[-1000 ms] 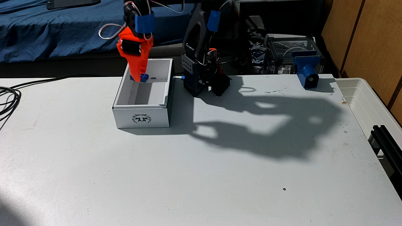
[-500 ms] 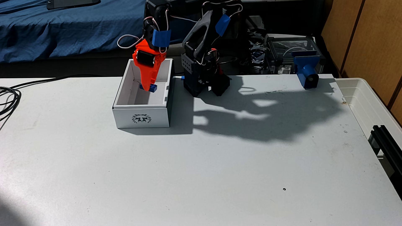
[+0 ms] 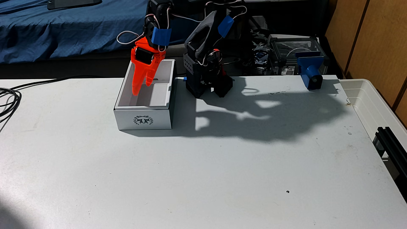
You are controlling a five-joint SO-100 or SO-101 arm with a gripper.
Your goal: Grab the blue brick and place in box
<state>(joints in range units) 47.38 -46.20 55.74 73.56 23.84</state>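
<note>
The orange hand (image 3: 142,89) is hanging over the box (image 3: 143,120) with its fingers spread and nothing between them. The blue brick is not showing; judging by the empty hand, it is probably lying inside the box below the fingertips, hidden behind the near wall.

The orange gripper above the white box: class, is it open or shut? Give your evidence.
Open. The gripper hangs over the box with its two fingers spread apart and nothing between them.
</note>
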